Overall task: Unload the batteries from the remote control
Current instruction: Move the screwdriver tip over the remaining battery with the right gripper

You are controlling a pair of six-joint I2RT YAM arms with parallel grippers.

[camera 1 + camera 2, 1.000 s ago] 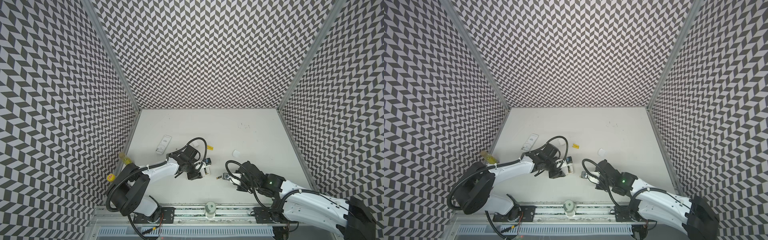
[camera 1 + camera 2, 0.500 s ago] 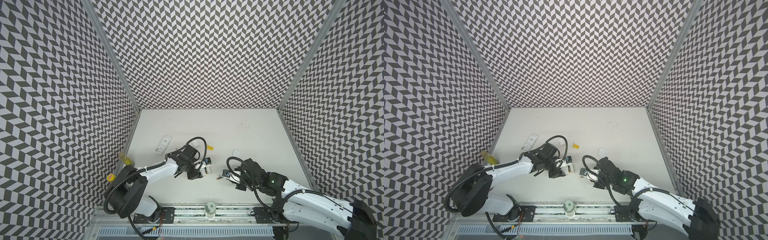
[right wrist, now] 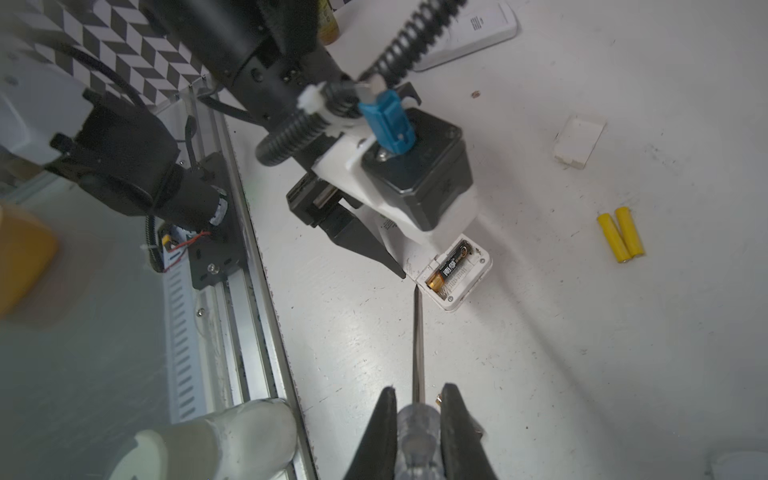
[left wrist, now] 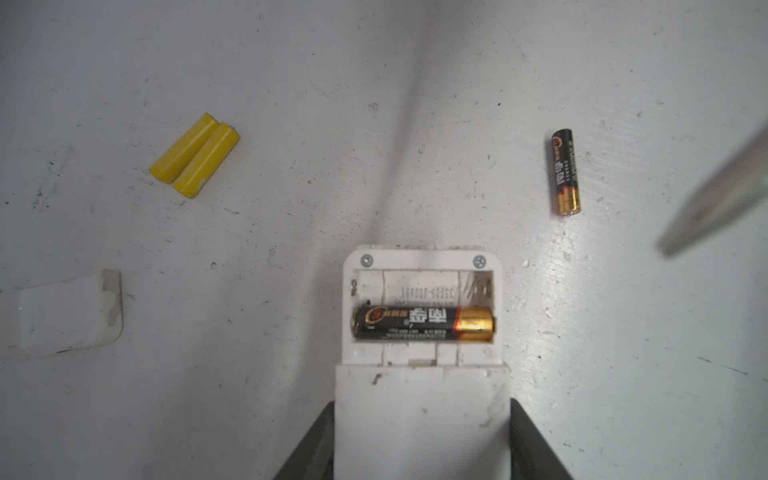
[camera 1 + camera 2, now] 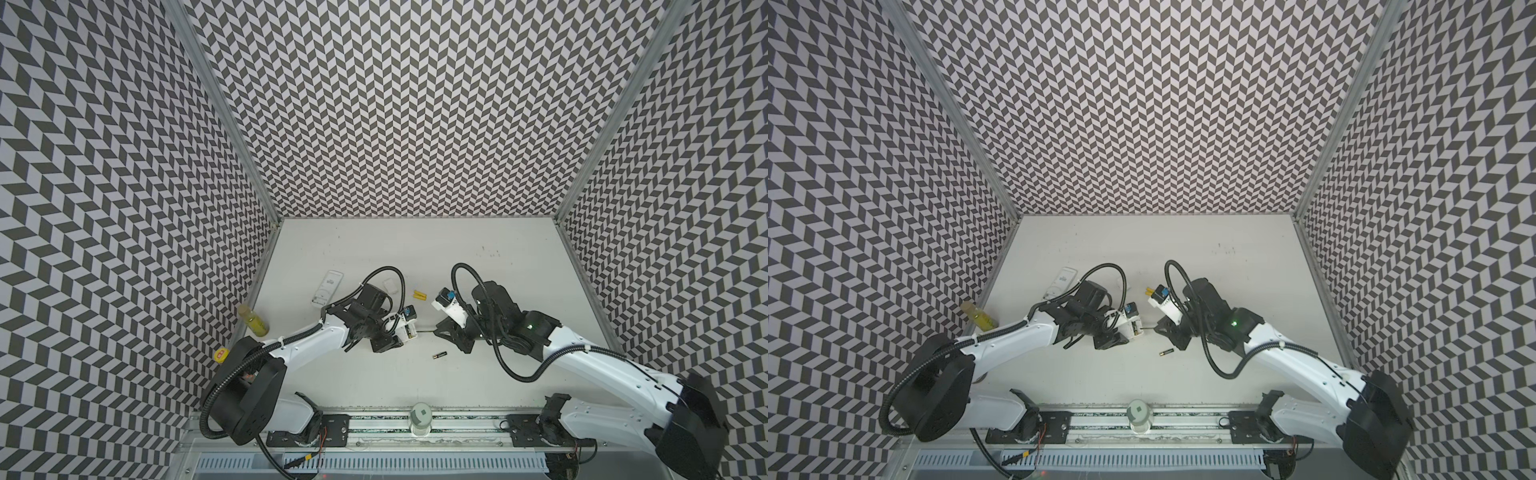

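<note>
My left gripper [image 4: 422, 415] is shut on a white remote control [image 4: 422, 395], held by its sides with the battery bay open. One black battery [image 4: 422, 324] with a gold end lies in the bay; the slot beside it is empty. Another black battery [image 4: 565, 172] lies loose on the table [image 5: 439, 355]. Two yellow batteries [image 4: 194, 154] lie side by side further off [image 5: 420, 295]. My right gripper [image 3: 417, 399] is shut on the clear handle of a screwdriver [image 3: 418, 345]. Its tip sits just off the corner of the remote [image 3: 455, 274].
A second white remote [image 5: 328, 288] lies at the back left, and a white battery cover [image 4: 70, 311] near the left arm. A yellow bottle [image 5: 252, 324] stands by the left wall. A white cylinder [image 5: 419, 415] stands on the front rail.
My right arm has swung away from the front edge toward the back with the screwdriver, which now points at the remote's end. The left gripper and remote have moved a little toward the back and left.
</note>
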